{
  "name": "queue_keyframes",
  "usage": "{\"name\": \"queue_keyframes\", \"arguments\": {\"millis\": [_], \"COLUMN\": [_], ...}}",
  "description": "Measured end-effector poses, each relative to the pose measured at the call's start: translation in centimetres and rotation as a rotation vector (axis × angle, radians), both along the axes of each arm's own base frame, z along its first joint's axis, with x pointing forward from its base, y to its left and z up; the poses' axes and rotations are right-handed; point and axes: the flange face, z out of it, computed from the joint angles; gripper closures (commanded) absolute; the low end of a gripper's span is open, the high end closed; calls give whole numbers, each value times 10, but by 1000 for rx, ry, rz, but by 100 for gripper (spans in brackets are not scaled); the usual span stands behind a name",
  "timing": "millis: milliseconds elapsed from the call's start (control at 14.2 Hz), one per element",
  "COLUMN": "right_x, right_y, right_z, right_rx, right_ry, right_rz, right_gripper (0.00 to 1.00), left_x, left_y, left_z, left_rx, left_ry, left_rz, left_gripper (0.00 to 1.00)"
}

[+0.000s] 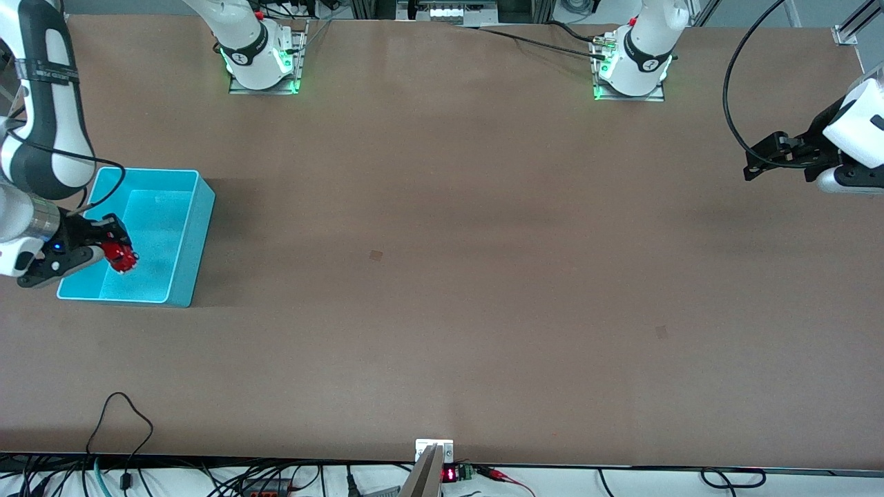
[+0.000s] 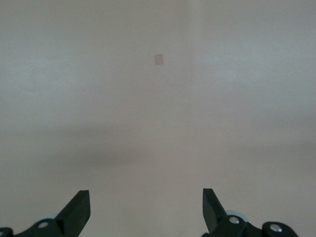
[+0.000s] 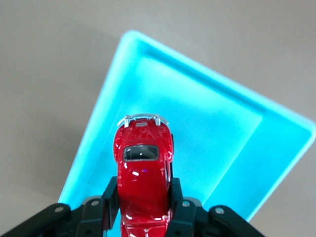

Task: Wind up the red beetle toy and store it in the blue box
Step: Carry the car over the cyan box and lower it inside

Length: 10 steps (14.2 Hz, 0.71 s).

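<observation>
The red beetle toy (image 1: 122,257) is held in my right gripper (image 1: 110,248) over the blue box (image 1: 197,228), which stands at the right arm's end of the table. In the right wrist view the gripper (image 3: 143,195) is shut on the toy (image 3: 143,168) by its sides, with the silvery bumper pointing sideways over the box. My left gripper (image 1: 760,162) is open and empty, up in the air over the left arm's end of the table. In the left wrist view its fingertips (image 2: 79,207) stand wide apart over bare table.
The brown table (image 1: 442,276) carries two small darker patches (image 1: 376,255) in its middle. Cables (image 1: 124,428) lie along the table edge nearest the front camera. The arm bases (image 1: 262,62) stand along the edge farthest from that camera.
</observation>
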Motion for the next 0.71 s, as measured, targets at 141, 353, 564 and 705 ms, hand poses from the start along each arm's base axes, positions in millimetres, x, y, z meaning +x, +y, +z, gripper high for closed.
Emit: {"name": "queue_keyframes", "arguments": {"millis": [141, 353, 564, 705], "right_x": [-15, -40, -57, -67], "right_y": [-13, -28, -27, -28], "right_z": [-18, -54, -83, -97], "right_rx": [-11, -23, -33, -38], "right_ry": [41, 75, 82, 78], "right_rz": [-105, -186, -236, -251], "right_gripper": [100, 100, 100, 100], "left_x": [0, 0, 0, -1], "left_y": [0, 0, 0, 0], "left_z": [0, 0, -1, -1], "left_rx": [0, 0, 0, 0], "left_ry": [0, 1, 6, 10], "left_rz": [0, 0, 0, 1], "left_gripper": [0, 0, 0, 0]}}
